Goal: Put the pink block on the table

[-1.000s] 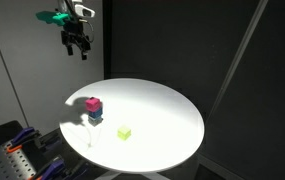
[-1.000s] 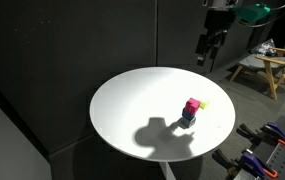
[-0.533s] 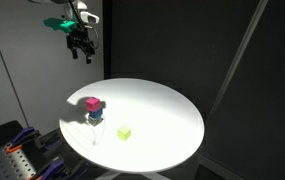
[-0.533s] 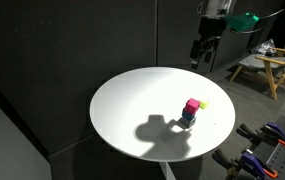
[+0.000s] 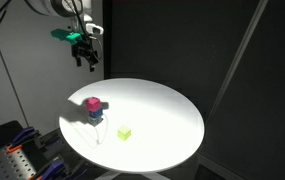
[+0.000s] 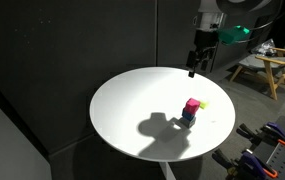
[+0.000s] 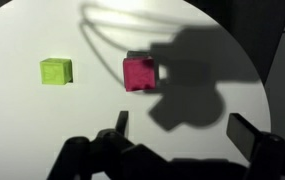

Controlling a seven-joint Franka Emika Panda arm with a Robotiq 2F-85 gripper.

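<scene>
The pink block sits stacked on top of the dark blue cube on the round white table. Both show in the other exterior view too: pink block, blue cube, table. In the wrist view the pink block is seen from above, and the blue cube is hidden under it. My gripper hangs high above the table's edge, well clear of the stack, also seen in an exterior view. Its fingers are open and empty.
A yellow-green cube lies on the table apart from the stack; it also shows in the wrist view and, partly hidden behind the stack, in an exterior view. A wooden armchair stands beyond the table, and clamps sit beside it.
My gripper has come down and moved in toward the table, staying open. The blocks have not moved.
</scene>
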